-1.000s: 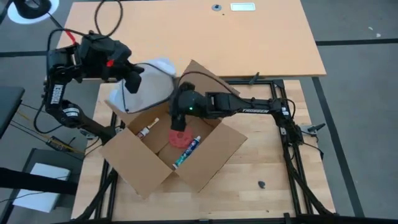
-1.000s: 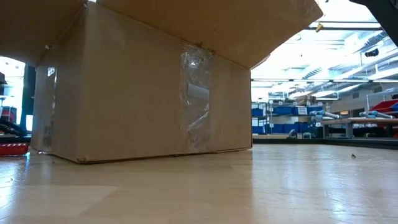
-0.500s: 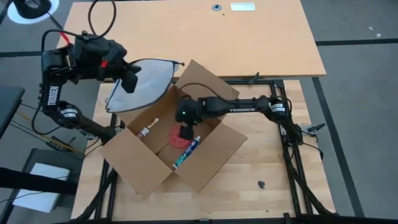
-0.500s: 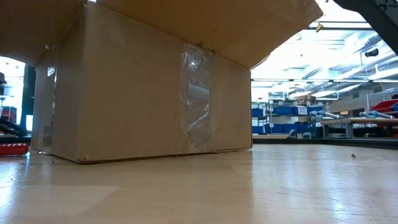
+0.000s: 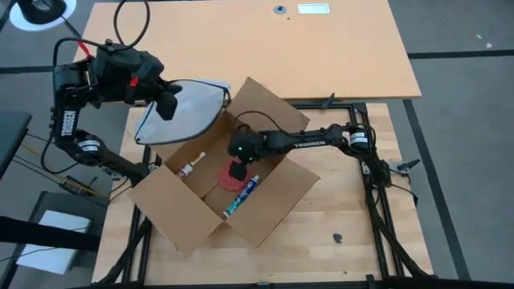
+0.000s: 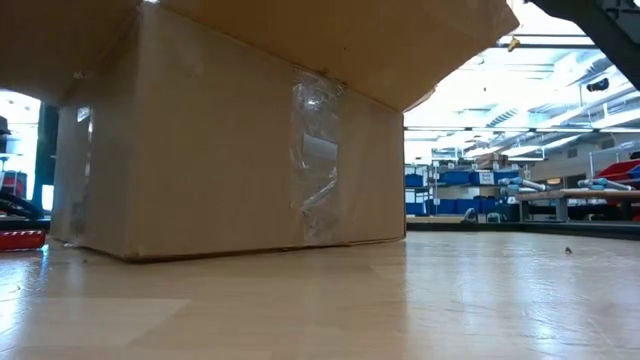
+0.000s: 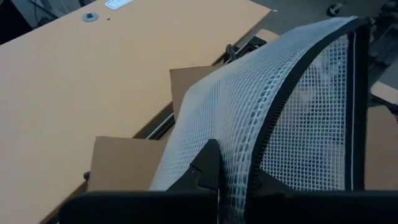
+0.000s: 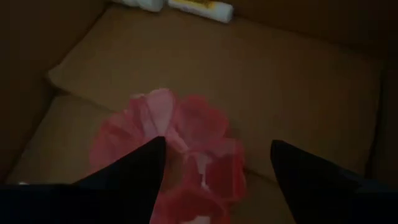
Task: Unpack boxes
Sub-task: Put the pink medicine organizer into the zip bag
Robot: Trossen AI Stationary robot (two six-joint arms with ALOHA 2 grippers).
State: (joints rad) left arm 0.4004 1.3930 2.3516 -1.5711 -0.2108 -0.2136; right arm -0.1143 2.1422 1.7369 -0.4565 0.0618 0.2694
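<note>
Change: right gripper (image 5: 235,171) has sunk lower into the cardboard carton (image 5: 221,189) since 1 s ago, fingers apart astride the red mesh pouf (image 8: 171,158).
Left gripper (image 7: 221,180): clamped on the white mesh pouch (image 7: 292,118), lifted clear beside the carton.
Meaning: probably 1 item out, the pouf next.
High view only: toothpaste tube (image 5: 242,195). Small bottle (image 5: 192,166): right wrist view too.
Low view only: carton on the bench (image 6: 400,300), taped wall.

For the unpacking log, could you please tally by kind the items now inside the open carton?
Red mesh pouf: 1
Tubes: 2, a small white one and a blue-green one
Small white bottle: 1
Total in the carton: 4
</note>
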